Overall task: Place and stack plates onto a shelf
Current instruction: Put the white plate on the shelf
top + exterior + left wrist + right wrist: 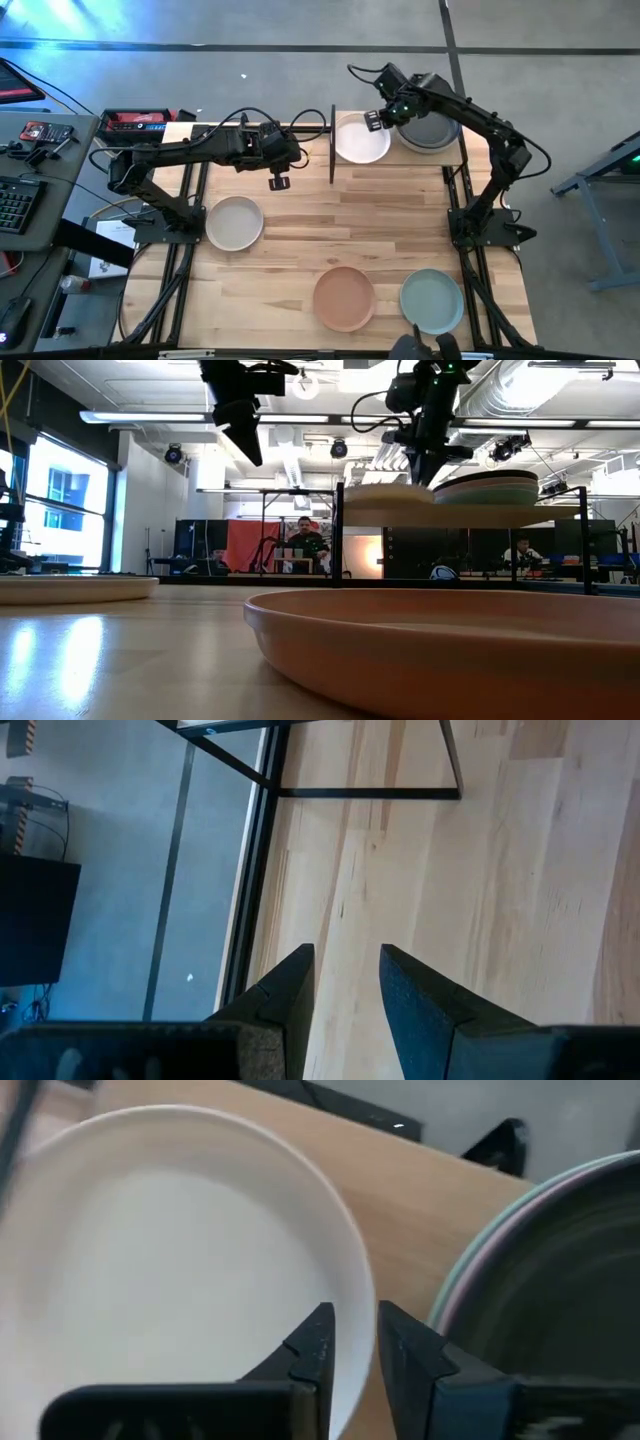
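Note:
The shelf [400,160] stands at the table's far edge. A white plate [360,140] lies on its left half. A stack of plates with a dark grey one on top [430,132] sits on its right half. My right gripper [378,120] [357,1342] is over the white plate's right rim, opening around it. My left gripper [280,182] [345,975] hangs open above bare tabletop left of the shelf, touching nothing. A cream plate [234,222], a terracotta plate [344,297] and a sage green plate [432,300] lie flat on the table. My right gripper is letting go of the white plate's rim [352,1295] on the side next to the stack, one finger [318,1342] inside the plate and one [405,1352] outside. The fingers come from above, pointing down. The plate rests on the shelf panel [470,516], about level.
The shelf's black upright [332,145] stands between my two grippers. The stack's edge [470,1270] lies close beside my right fingers. Bare wood stretches across the table's middle. A desk with a keyboard [15,205] is off the table's left. People sit in the room behind [305,540].

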Robot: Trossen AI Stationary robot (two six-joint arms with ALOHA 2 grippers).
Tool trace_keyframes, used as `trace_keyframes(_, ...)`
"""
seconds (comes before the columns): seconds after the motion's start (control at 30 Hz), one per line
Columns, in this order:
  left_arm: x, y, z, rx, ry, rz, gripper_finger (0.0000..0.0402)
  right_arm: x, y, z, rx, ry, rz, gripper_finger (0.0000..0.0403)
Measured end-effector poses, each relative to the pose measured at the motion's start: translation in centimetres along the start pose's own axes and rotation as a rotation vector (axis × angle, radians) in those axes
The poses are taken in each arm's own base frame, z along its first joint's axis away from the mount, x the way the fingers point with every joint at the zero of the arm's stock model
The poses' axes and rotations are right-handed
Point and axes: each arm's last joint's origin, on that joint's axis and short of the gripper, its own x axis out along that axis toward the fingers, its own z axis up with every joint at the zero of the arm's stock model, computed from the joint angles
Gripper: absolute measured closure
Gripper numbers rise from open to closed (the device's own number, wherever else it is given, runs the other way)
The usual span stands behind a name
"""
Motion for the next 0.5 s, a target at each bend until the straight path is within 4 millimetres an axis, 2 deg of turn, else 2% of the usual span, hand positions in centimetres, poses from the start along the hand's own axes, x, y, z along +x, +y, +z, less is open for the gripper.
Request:
trace_keyframes(0.17,0.0,0.0,0.0,0.0,0.0,0.0,0.0296,-0.7,0.5,0.0,-0.005,0.025,0.089,0.0343)
trace_keyframes(0.5,0.0,0.0,0.0,-0.001,0.0,0.0,0.0296,-0.6,-0.6,-0.2,0.02,0.067,0.017,0.0343)
